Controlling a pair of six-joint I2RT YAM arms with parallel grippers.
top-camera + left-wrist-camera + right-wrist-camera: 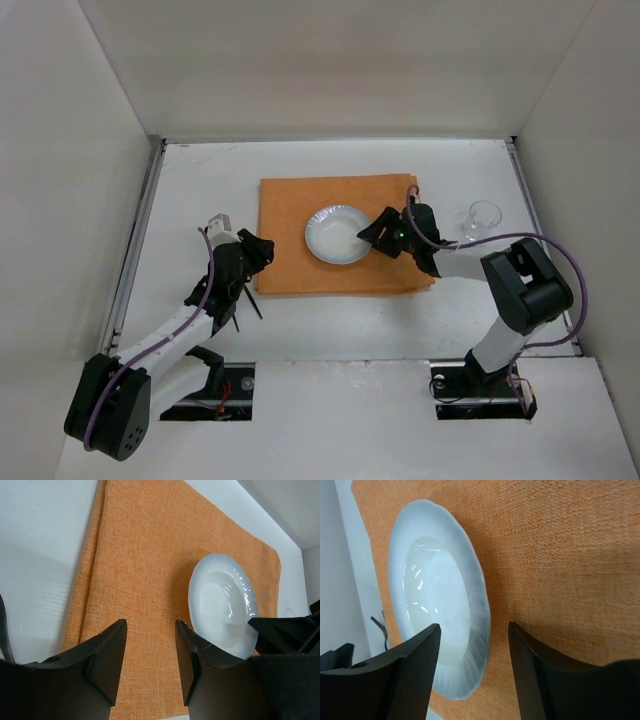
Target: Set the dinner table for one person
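Plate is sitting centre-frame on the orange placemat, mid dinner table, proper setting spot I reckon. Right gripper is hovering wide-jawed at its rim, gripping nothing; left gripper is gaping empty too.

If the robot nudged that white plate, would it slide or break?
Probably slides rather than tips: the plate lies flat and low on the placemat, though the woven cloth may drag it. Its glossy highlights suggest a slick, hard glaze, likely slippery to pinch. If ceramic, it could chip; the material cannot be told.
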